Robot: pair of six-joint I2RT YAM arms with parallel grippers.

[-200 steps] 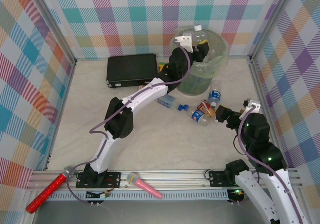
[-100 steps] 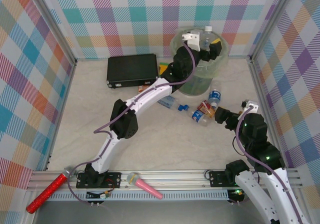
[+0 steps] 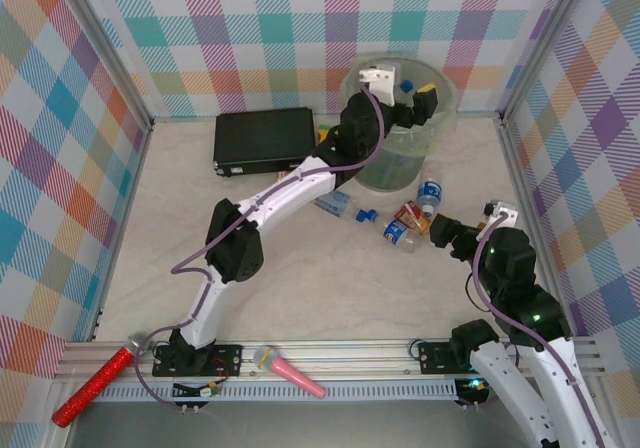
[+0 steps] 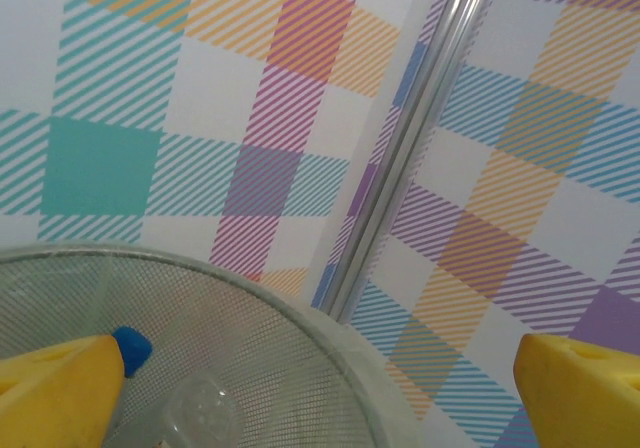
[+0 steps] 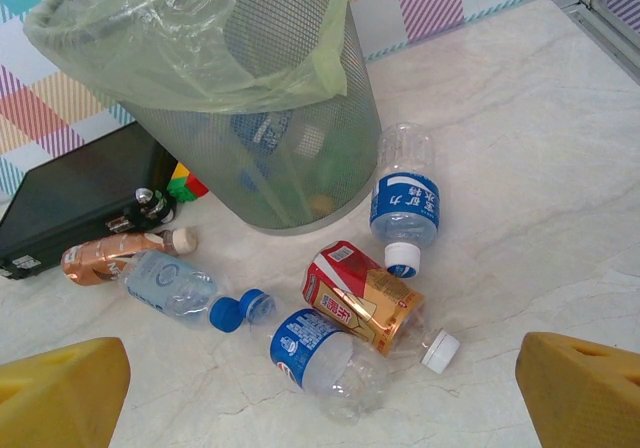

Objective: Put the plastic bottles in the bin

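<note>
Pale-green bin — blue-labelled bottles, black case

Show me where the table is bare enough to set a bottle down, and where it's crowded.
Bare: the wide stretch left of the left arm, from the black case to the near rail; also the middle, between it and the right arm. Crowded: in front of the bin, where the bottles lie.

This is a robot test cell, probably in a lab. A pale marble-patterned table is boxed in at 9, 12 and 3 o'clock by pastel plaid panels on aluminium posts. The left arm and right arm are bolted to a metal rail at 6 o'clock.
</note>
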